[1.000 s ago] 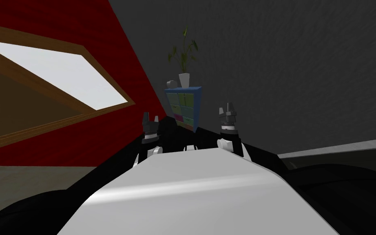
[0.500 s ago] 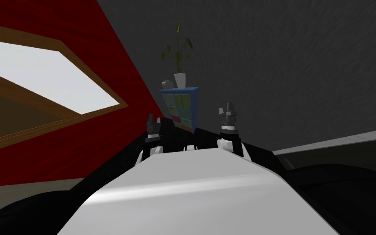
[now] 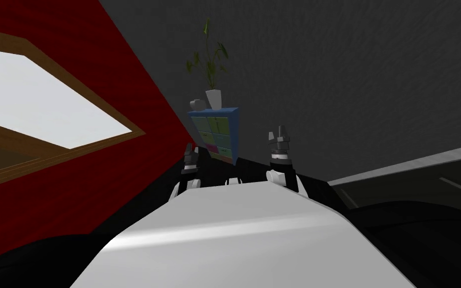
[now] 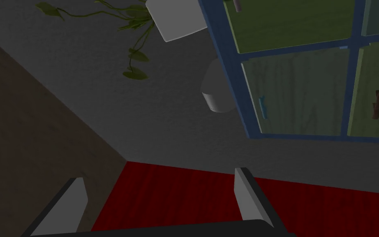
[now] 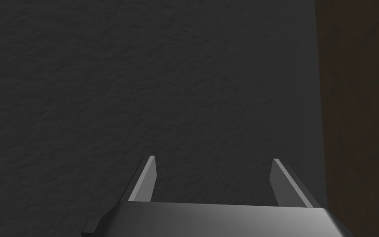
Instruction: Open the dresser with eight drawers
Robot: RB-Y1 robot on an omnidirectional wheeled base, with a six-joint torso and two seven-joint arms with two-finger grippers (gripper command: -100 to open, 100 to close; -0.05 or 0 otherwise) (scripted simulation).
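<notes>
Grey wall met red wall [image 3: 124, 165] at the corner where the dresser [image 3: 213, 134] stood, well apart from both grippers. Over the last second my base turned, shifting the whole head view. The left gripper [image 3: 190, 152] rolled edge-on and now faced the drawer fronts [image 4: 295, 94]. Its fingers [image 4: 248, 197] and those of the right gripper [image 3: 279, 136] were spread, empty. Judged: approach incomplete, all drawers closed.

Clear run from left hand [image 3: 190, 150] to dresser [image 3: 214, 133] front; red wall [image 3: 124, 165] crowds its left, potted plant [image 3: 213, 98] on top.
</notes>
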